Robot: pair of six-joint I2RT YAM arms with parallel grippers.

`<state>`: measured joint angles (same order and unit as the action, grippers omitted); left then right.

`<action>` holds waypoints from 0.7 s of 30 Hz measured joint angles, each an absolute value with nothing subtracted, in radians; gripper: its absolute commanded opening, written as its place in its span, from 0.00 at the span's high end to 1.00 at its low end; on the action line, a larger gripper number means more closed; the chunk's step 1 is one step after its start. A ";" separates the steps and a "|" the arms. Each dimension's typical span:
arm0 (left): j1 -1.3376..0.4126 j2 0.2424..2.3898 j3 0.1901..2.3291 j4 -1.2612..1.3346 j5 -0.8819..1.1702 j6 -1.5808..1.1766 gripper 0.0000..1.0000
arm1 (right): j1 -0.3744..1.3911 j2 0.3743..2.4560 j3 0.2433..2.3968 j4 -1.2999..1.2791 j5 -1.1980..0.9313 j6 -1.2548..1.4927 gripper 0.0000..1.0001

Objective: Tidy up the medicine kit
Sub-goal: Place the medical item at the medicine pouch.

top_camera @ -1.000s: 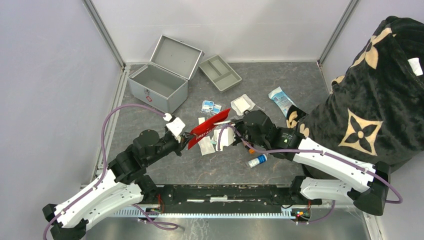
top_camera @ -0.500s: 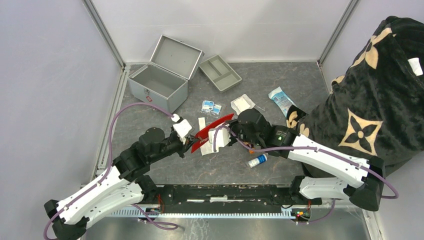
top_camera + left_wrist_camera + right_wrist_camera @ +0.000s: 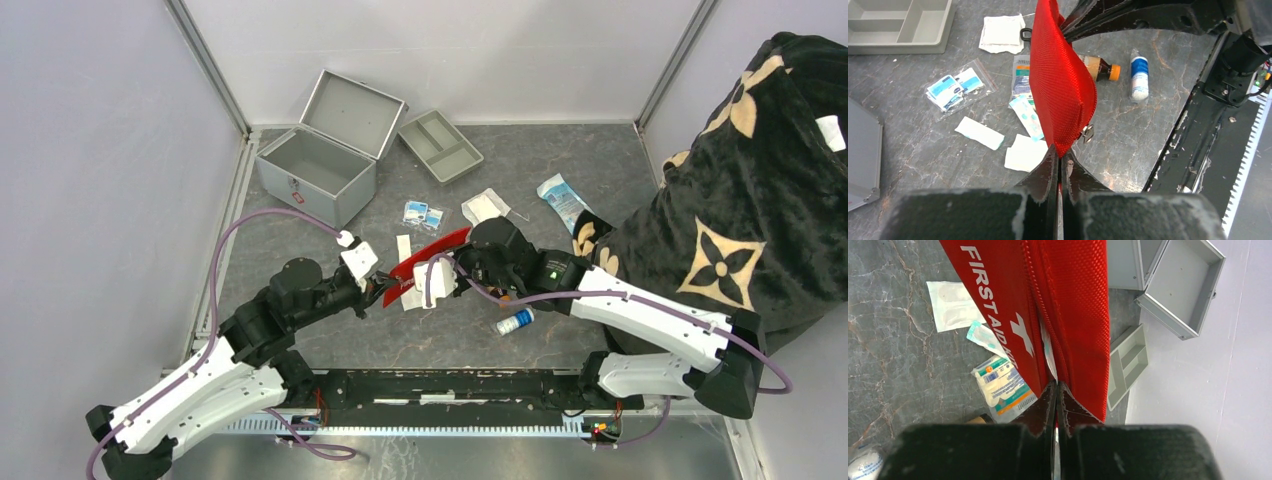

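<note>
While both arms meet over the middle of the table, the left gripper has its jaws pressed together on the lower corner of a red first-aid pouch, right beside the zip pull. At the pouch's other end the right gripper is likewise pinched tight on a thin white packet that reaches into the open zip, next to the white "FIRST AID" lettering and cross. Between them the pouch hangs clear of the table, showing as a narrow red strip just below centre in the top view.

The medicine kit stands in the upper left of the top view, close to the corner post, with its hinged lid thrown back. It is well apart from both grippers. Just right of it lies a shallow grey divided tray.

Under and around the pouch lie flat white and teal packets, a clear bag of plasters, a gauze packet, an amber bottle with an orange cap and a small white bottle with a blue label. A black patterned blanket fills the right side of the top view.
</note>
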<state>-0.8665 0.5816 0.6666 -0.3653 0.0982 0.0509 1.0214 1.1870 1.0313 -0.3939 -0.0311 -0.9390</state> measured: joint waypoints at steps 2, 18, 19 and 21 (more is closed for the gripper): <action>-0.867 0.580 0.667 -0.365 0.113 0.052 0.98 | 1.021 1.189 1.031 -0.393 -0.035 -0.938 0.92; -0.867 0.582 0.667 -0.366 0.123 0.058 0.98 | 1.021 1.123 1.000 -0.344 -0.034 -0.915 0.80; -0.867 0.583 0.667 -0.366 0.123 0.058 0.98 | 1.021 1.123 0.997 -0.344 -0.034 -0.912 0.83; -0.867 0.583 0.667 -0.366 0.123 0.058 0.98 | 1.021 1.124 0.992 -0.342 -0.035 -0.908 0.88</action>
<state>-0.8665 0.5827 0.6666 -0.3656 0.1230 0.0582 1.0210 1.1240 0.9920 -0.3424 -0.0345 -0.9085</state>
